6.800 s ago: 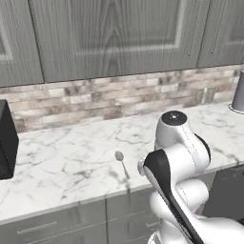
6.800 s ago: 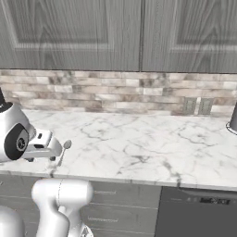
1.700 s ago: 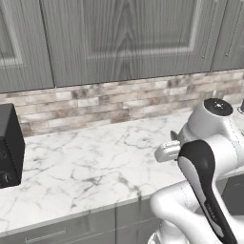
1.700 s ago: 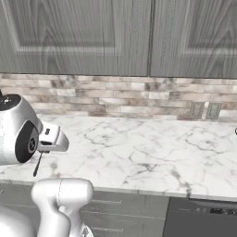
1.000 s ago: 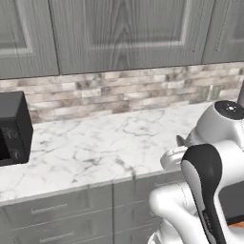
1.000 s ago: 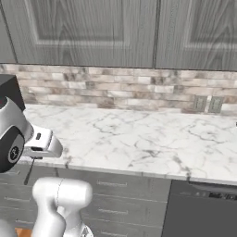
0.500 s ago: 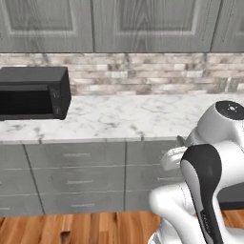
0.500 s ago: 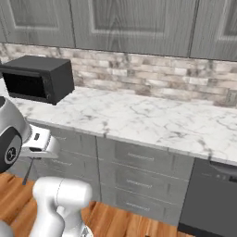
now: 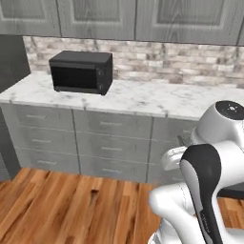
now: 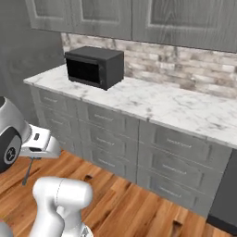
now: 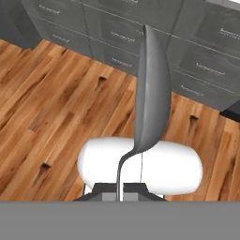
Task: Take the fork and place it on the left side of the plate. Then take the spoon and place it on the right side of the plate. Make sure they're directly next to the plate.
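Gripper [image 11: 119, 186] clamped on the spoon's [image 11: 149, 93] thin handle; in the hand view the oval bowl stands edge-on, away from the fingertips, over wood floor [image 11: 51, 108]. From the right base camera the spoon hangs below the gripper [image 10: 31, 159], handle slanting down, out in front of the grey drawer cabinets [image 10: 115, 139]. Marble counter [image 9: 143, 97] tops the cabinets; a black microwave [image 9: 81, 72] sits at its left end, against the brick backsplash [image 9: 181, 62].
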